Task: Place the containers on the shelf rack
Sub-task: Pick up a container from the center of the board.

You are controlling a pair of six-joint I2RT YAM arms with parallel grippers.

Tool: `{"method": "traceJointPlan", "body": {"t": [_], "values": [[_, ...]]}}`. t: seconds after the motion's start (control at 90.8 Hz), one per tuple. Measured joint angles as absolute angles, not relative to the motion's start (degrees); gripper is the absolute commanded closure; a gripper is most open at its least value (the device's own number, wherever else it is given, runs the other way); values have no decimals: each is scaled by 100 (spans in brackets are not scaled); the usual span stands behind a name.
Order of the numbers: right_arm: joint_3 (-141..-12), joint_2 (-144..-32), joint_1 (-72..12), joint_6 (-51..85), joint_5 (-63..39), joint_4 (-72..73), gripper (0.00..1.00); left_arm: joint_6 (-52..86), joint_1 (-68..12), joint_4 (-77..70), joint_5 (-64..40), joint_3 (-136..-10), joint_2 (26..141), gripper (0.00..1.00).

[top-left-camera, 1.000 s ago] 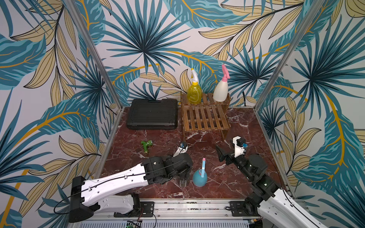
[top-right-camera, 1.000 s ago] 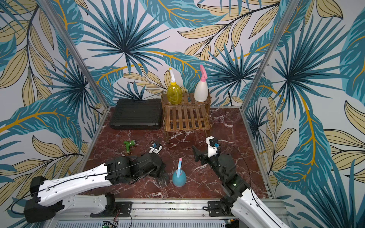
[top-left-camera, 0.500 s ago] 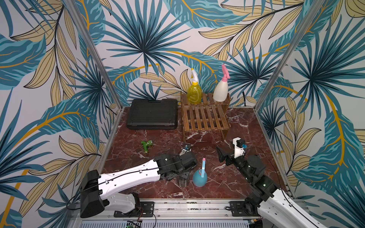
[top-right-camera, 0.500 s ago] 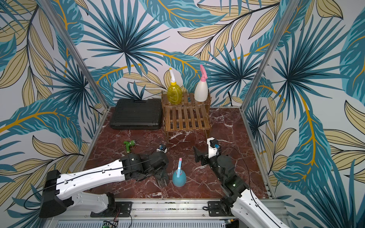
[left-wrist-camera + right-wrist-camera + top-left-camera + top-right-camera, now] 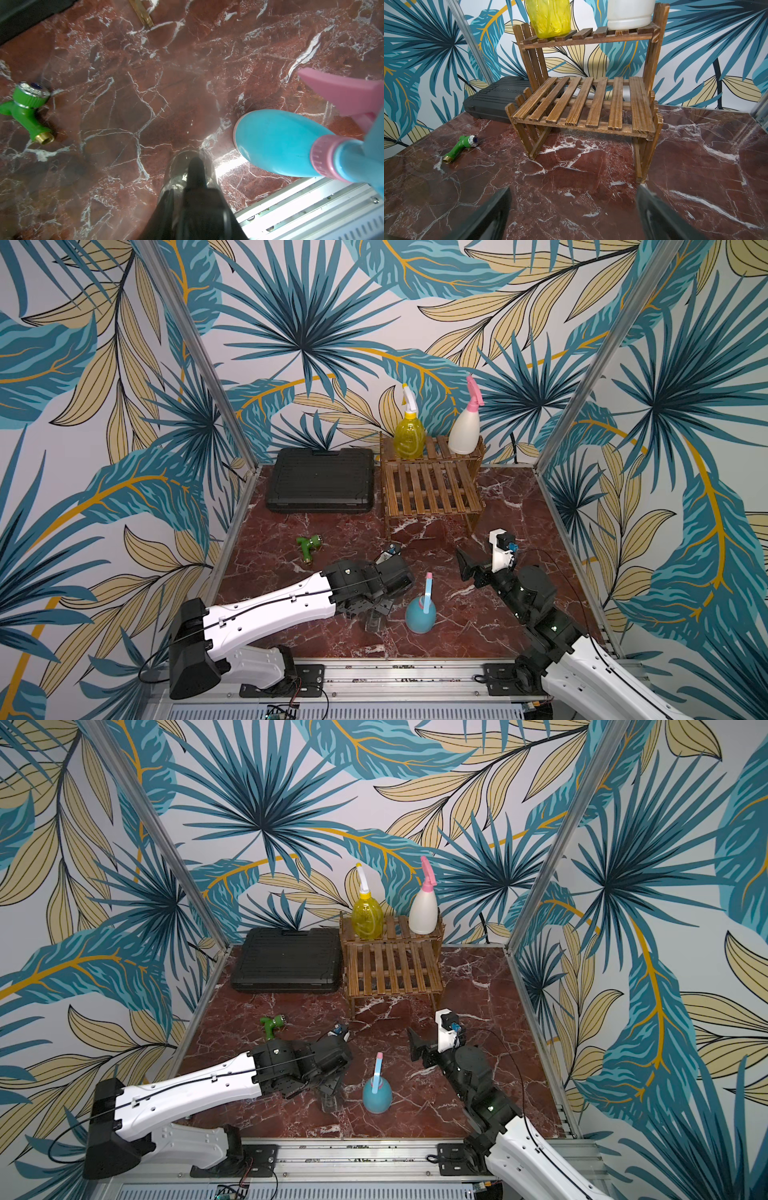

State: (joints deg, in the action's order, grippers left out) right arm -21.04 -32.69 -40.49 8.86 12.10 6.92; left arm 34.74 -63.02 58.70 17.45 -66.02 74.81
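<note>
Containers first: two up on the shelf rack (image 5: 430,489), two down on the table (image 5: 519,510). L arm (image 5: 270,610) stretches low from its near-left base out to the ctr of the near table. Its white forearm is almost flat, and the black wrist bends so the left gripper (image 5: 380,606) points down right over the smoky clear bottle (image 5: 193,176). Wrist cam looks straight down that bottle's black trigger. Dark fingers blur into it, and they're clamped on it. Bottle stands upright, marble showing thru its body.

Just right of it, not touching, the light blue bottle (image 5: 419,616) stands upright w/ pink-blue trigger. It's opaque, contents can't be seen.

R arm (image 5: 536,605) comes up from the near-right base, elbow bent. The right gripper (image 5: 573,188) sits above the table right of ctr, aimed at the far side. Its jaws are spread wide, holding nothing, well apart from the rack.

Rack sits at the far side, ctr-right. On its upper, far step:
- yellow bottle (image 5: 409,439) at the left end, translucent, thin tube curling inside
- cream-white bottle (image 5: 464,435) at the right end, opaque

Both upright. Black case (image 5: 320,481) lies flat just left of the rack. Green hose nozzle (image 5: 308,547) lies on the marble, left of ctr, apart from the L arm.
</note>
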Motion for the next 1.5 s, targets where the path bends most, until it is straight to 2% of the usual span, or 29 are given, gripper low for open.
{"method": "traceJointPlan", "body": {"t": [0.286, 0.54, 0.749, 1.09, 1.311, 1.498], "values": [[-2165, -3039, -4049, 884, 1194, 705, 1, 2246, -5634, 5942, 1632, -7085, 7116, 83], [-2165, -2936, -4049, 698, 744, 886, 1, 639, -4694, 5898, 576, -7686, 7144, 84], [-2257, -2858, -4049, 263, 130, 888, 1, -775, -4294, 5896, -410, -8366, 7673, 84], [-2803, -3236, -4049, -449, -1238, 878, 1, -2668, -4139, 6075, -1643, -9332, 8687, 84], [-2917, -3879, -4051, -589, -1813, 980, 1, -2950, -4086, 5889, -1959, -9384, 8757, 84], [-2674, -4141, -4049, -543, -1448, 1769, 1, -2005, -4053, 5542, -1911, -9878, 9126, 81]]}}
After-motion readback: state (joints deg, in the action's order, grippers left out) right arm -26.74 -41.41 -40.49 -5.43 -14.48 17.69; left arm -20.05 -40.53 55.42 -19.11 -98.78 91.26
